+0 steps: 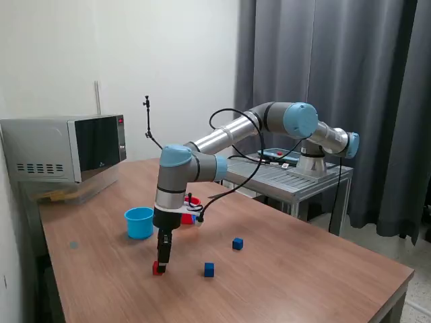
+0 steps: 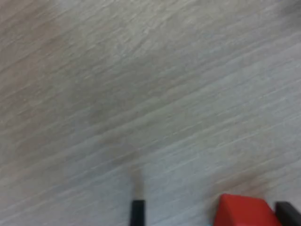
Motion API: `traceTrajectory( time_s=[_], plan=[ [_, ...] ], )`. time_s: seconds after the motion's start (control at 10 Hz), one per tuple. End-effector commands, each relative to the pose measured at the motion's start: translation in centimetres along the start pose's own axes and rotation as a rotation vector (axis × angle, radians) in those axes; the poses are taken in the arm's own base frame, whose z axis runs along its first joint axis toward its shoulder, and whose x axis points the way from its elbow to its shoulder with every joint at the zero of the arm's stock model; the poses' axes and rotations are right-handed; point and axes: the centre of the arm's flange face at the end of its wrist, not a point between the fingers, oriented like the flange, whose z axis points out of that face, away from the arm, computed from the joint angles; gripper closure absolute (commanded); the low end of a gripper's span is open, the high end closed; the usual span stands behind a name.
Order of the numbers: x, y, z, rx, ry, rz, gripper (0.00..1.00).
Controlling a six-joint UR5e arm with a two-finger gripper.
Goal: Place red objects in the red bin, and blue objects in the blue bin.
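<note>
Tool (image 1: 162,264) lowered to the wooden surface (image 1: 303,269), fingers apart either side of a red cube (image 2: 244,211), one finger touching it, set for a side grasp; blue cup (image 1: 139,222) just behind the tool, two blue cubes (image 1: 209,270) beside it

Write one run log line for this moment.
gripper: down at red cube, jaws apart | blue cubes: on table | blue cup: upright

The arm reaches down, its hand (image 1: 161,264) vertical with fingers parted, just above the table.
</note>
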Motion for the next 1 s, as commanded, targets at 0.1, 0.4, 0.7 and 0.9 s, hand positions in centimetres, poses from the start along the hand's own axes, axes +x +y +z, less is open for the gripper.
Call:
traceTrajectory(
  time_s=[0.1, 0.4, 0.7, 0.9],
  plan=[
    [0.0, 0.0, 0.0, -0.001, 0.000, -0.001, 1.00],
    [0.0, 0.0, 0.0, -0.003, 0.000, -0.001, 1.00],
    [0.3, 0.4, -1.3, -0.026, 0.011, -0.005, 1.00],
    [0.3, 0.9, -4.7, -0.058, 0.019, -0.005, 1.00]
  ],
)
